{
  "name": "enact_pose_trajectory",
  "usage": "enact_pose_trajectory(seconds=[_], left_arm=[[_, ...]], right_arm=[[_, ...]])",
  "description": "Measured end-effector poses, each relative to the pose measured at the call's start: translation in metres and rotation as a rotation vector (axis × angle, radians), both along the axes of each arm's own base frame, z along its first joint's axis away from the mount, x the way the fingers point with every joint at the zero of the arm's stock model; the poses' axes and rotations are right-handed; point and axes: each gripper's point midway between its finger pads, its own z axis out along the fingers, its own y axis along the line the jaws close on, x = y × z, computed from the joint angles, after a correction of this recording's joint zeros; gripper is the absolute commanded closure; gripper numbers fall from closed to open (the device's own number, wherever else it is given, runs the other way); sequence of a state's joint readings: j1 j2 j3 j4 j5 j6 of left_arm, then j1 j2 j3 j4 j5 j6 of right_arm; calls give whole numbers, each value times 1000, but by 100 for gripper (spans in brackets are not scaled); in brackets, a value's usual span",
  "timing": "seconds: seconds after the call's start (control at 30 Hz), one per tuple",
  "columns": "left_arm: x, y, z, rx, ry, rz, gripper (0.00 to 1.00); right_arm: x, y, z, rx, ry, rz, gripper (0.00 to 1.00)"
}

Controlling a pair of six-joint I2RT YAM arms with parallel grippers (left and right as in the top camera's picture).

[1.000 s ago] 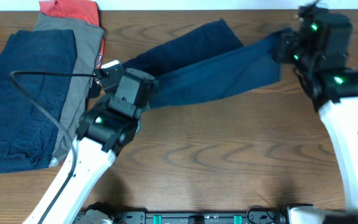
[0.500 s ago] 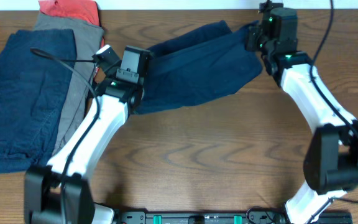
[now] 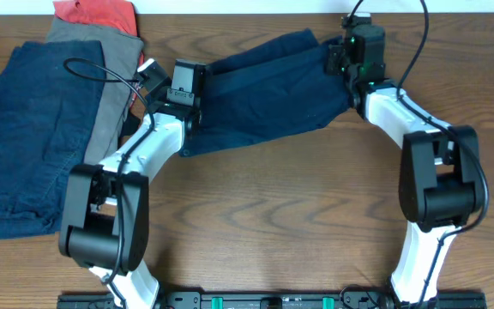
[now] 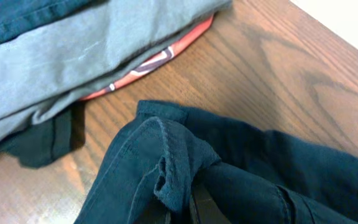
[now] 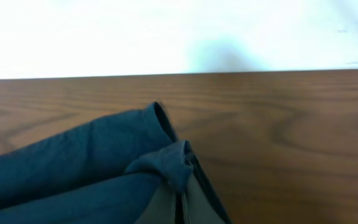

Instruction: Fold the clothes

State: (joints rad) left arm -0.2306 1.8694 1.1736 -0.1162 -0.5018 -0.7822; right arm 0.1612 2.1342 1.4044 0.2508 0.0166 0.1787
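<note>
Overhead, place: the shorts point(image 3: 264, 90) lie stretched across the far middle of the surface point(image 3: 298, 223), with one end at the left tool point(image 3: 184, 87) and the other at the right tool point(image 3: 350, 58).
Overhead, only here: both arms in full, and the whole pile at the picture's left, just beside the shorts' left end.
Overhead, count: four garments, two tools, one pile of three.
Overhead, pile: the navy piece point(image 3: 33, 137) lies on top. The grey piece point(image 3: 101, 94) shows as a strip along its side, and the red piece point(image 3: 97, 13) pokes out at the far edge.
Overhead, shorts' look: dark navy, gathered in long folds, with two layers fanning apart toward the far side.
Left wrist, only here: the left tool point(image 4: 191, 208) is clenched on a puckered hem of the shorts point(image 4: 241, 168), the cloth drawn up between its fingers.
Left wrist, count: three pile layers: navy piece point(image 4: 30, 12), grey piece point(image 4: 73, 56), and a curved rim of the red piece point(image 4: 160, 56) under the grey. There is also one dark scrap below them, and I cannot tell which garment it belongs to.
Left wrist, gap: bare surface point(image 4: 260, 74) separates the pile from the shorts.
Right wrist, only here: the right tool point(image 5: 179, 208) is clenched on a hemmed corner of the shorts point(image 5: 73, 168). A white wall point(image 5: 166, 31) stands behind the surface point(image 5: 278, 124).
Right wrist, count: one garment, one tool.
Right wrist, shorts' look: smooth rolled folds running away from the grip.
</note>
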Motion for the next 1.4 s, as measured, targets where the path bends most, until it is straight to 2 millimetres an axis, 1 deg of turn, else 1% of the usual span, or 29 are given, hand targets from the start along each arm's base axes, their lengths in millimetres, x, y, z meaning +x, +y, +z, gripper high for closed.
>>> enact_pose_trajectory(seconds=[0.03,0.07,0.1,0.13,0.17,0.2,0.3,0.4,0.5,0.6,0.63,0.73,0.8,0.87,0.9,0.97,1.0,1.07,1.2,1.27,1.4], left_arm=[[2,1,0,2,-7,1,69],[4,3,0,6,-15,7,55],[6,7,1,5,-26,19,35],[7,10,2,8,-36,31,18],[9,14,4,10,-47,42,7],[10,17,5,11,-56,50,2],[15,24,10,18,-80,57,2],[15,28,11,54,-63,33,2],[13,26,8,87,-17,-20,2],[4,17,-3,89,71,-108,2],[0,14,-6,80,103,-139,2],[-13,3,-17,44,192,-220,2],[-27,-3,-27,18,270,-262,2],[-39,-5,-35,2,329,-283,2],[-43,-6,-38,-3,351,-291,2],[-49,-8,-41,-9,380,-309,2],[-50,-9,-41,-11,388,-317,2],[-53,-9,-43,-12,404,-327,2],[-55,-12,-44,-16,418,-355,2],[-56,-17,-46,-23,429,-393,2],[-66,-26,-51,-53,480,-465,2]], right_arm=[[2,1,-1,6,-11,-3,56],[5,2,-3,2,-25,-9,26],[6,2,-4,0,-32,-12,1],[8,2,-5,-1,-40,-17,1],[8,2,-5,-2,-44,-18,1],[9,2,-5,-3,-49,-21,1],[11,1,-2,-4,-65,-28,1],[10,1,-4,-6,-60,-29,1],[5,2,-15,-9,-7,-17,1],[-6,7,-32,-6,75,17,1],[-11,9,-39,-3,111,32,3],[-30,15,-61,-3,230,79,14],[-47,17,-77,-7,328,104,27],[-63,16,-91,-19,411,124,43],[-69,16,-96,-26,441,131,53],[-77,14,-99,-39,483,131,72],[-84,11,-101,-46,515,124,79],[-94,8,-103,-62,560,118,89],[-115,-5,-105,-87,661,56,98],[-127,-12,-106,-97,714,13,99],[-148,-27,-107,-104,809,-65,99]])
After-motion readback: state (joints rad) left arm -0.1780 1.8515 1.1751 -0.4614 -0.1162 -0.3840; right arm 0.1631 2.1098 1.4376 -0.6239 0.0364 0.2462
